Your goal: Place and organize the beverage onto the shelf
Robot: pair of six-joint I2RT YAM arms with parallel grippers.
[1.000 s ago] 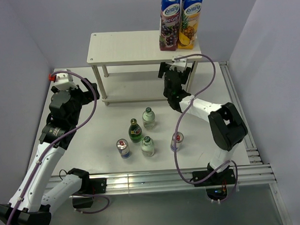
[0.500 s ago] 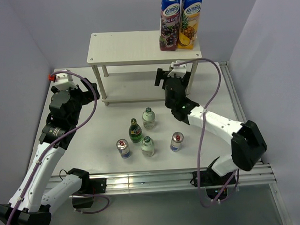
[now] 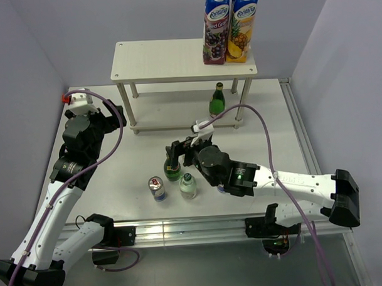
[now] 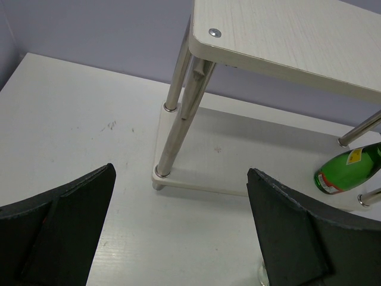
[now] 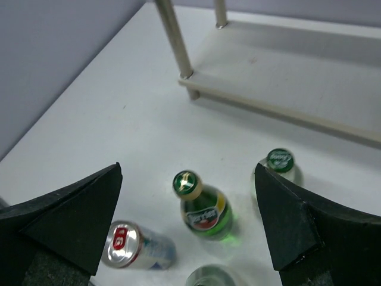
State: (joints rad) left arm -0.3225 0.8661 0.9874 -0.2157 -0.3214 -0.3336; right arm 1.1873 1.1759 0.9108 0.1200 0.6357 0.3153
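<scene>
Right hand (image 5: 188,199), spread wide, above the dark green glass bottle (image 5: 207,211) standing on the white worktop (image 5: 107,107) near the cream two-tier shelf (image 5: 286,77). Judged rigid, slick, breakable: take it by its wide body.

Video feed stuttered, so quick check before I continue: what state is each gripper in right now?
Left gripper: open, holding nothing.
Right gripper: open, holding nothing, poised above the dark green bottle.
</scene>
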